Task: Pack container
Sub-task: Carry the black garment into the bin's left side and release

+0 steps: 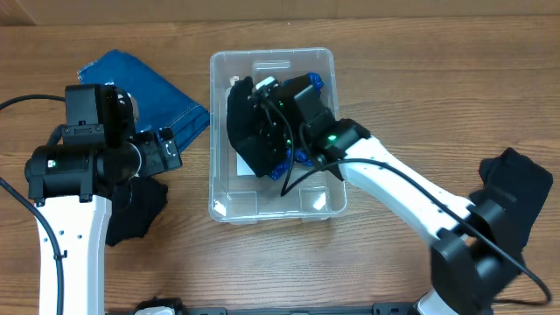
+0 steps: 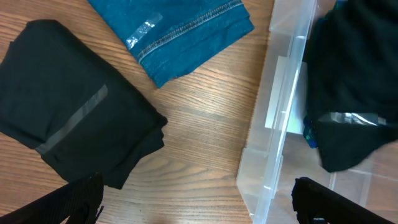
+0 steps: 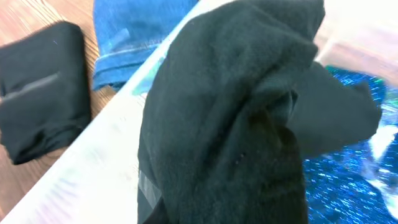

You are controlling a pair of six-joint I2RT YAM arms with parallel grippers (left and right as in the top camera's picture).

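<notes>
The clear container [image 1: 271, 56] stands mid-table. My right gripper [image 1: 273, 121] is inside it, shut on a black garment [image 1: 247, 131] that drapes over its fingers. In the right wrist view the garment [image 3: 236, 124] fills the middle of the frame and hides the fingers, beside the container's rim [image 3: 93, 149]. A sparkly blue item [image 1: 304, 158] lies under it in the container and also shows in the right wrist view [image 3: 348, 180]. My left gripper [image 1: 171, 150] is open and empty just left of the container wall [image 2: 273, 124], its fingers [image 2: 199, 205] wide apart above the bare wood.
Folded blue jeans [image 1: 144, 83] lie at the back left and show in the left wrist view [image 2: 180, 31]. A folded black cloth [image 1: 140, 206] lies under my left arm, also in the left wrist view [image 2: 68, 118]. Another black cloth [image 1: 516, 188] sits at the far right.
</notes>
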